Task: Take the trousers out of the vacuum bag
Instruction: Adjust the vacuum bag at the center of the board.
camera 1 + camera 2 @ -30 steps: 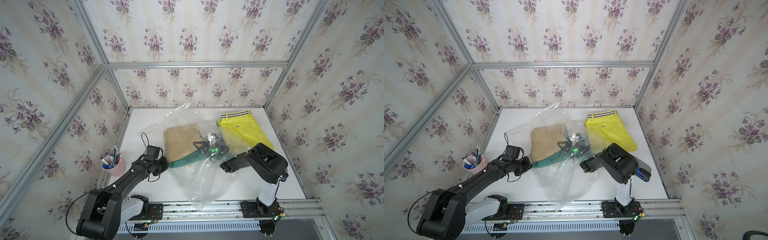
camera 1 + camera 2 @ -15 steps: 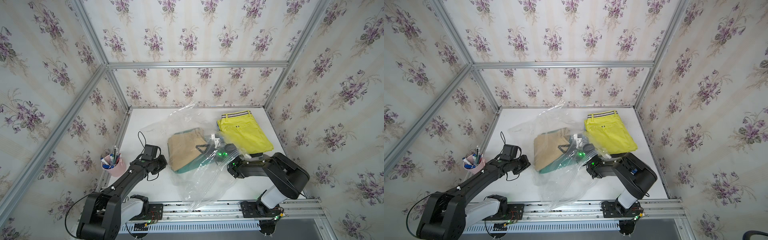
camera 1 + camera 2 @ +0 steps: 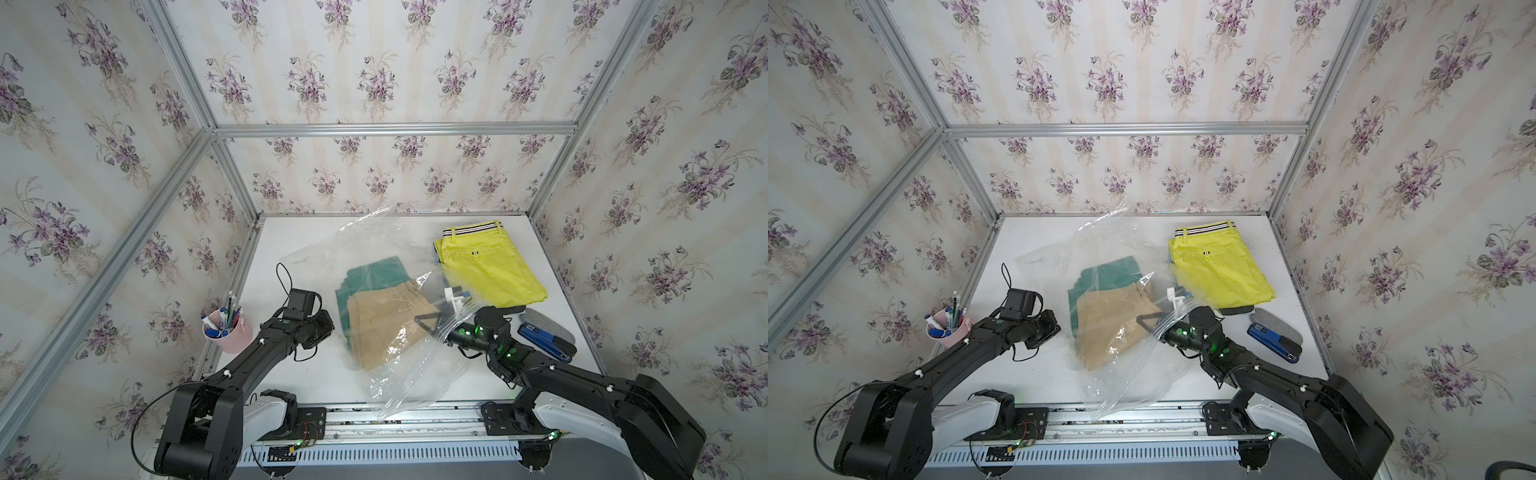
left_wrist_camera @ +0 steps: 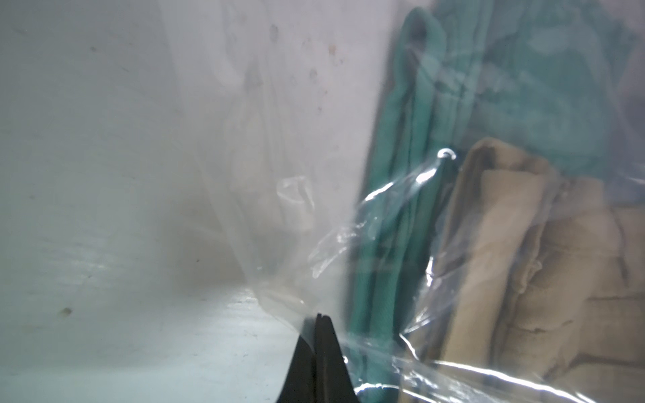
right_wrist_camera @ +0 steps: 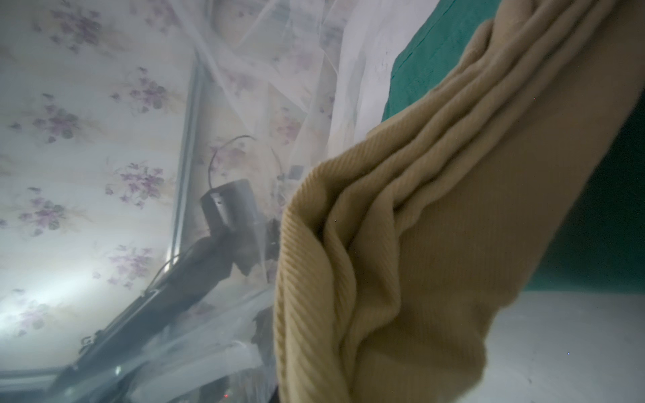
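Observation:
The see-through vacuum bag point(image 3: 374, 245) lies crumpled across the middle of the table, seen in both top views. Inside it are tan trousers point(image 3: 386, 320) on top of teal green trousers point(image 3: 370, 272). My left gripper point(image 4: 319, 318) is shut on the bag's thin plastic edge point(image 4: 286, 296), just left of the teal trousers point(image 4: 401, 209). My right gripper point(image 3: 420, 322) reaches into the bag's mouth and is shut on the tan trousers point(image 5: 436, 244), whose cloth hides its fingertips in the right wrist view. Yellow-green trousers point(image 3: 486, 266) with a striped waistband lie outside the bag at the back right.
A pink cup point(image 3: 228, 332) of pens stands at the table's left edge. A blue stapler-like tool point(image 3: 544, 341) and a grey pad point(image 3: 548, 326) lie near the right edge, beside my right arm. The bag's loose end point(image 3: 399, 399) hangs over the front rail.
My right arm has drawn back toward the front right and stretched out low, dragging the tan trousers nearer the front. The teal trousers now show behind them. The left gripper has barely moved.

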`<state>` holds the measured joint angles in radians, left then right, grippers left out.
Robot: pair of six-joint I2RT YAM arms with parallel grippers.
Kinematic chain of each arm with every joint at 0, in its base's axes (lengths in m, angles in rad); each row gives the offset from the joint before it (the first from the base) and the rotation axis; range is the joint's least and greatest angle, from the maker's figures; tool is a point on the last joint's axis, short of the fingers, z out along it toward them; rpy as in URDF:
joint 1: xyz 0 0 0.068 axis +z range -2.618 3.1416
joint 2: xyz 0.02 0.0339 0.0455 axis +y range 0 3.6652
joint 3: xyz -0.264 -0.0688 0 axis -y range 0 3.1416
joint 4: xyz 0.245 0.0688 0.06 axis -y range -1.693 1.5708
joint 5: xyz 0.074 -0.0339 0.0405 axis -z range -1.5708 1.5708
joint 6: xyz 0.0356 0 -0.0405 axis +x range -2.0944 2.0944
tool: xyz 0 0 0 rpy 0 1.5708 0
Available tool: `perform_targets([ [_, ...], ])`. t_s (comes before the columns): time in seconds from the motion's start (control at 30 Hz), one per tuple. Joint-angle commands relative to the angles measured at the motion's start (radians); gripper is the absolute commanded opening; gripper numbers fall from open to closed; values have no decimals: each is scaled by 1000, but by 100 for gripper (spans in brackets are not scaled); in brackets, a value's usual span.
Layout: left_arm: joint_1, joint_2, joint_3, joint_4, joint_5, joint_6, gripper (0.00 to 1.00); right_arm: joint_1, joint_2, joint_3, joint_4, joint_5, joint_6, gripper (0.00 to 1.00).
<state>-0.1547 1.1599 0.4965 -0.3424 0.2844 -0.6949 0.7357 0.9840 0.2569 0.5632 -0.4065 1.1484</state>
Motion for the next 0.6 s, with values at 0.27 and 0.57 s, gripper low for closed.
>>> perform_targets([
  [0.27,13,29,37,-8,-60,47,0,2,-350,-87,-553,113,-42,0],
  [0.57,54,119,111,-5,-70,86,0,1,-648,-117,-921,173,-30,0],
])
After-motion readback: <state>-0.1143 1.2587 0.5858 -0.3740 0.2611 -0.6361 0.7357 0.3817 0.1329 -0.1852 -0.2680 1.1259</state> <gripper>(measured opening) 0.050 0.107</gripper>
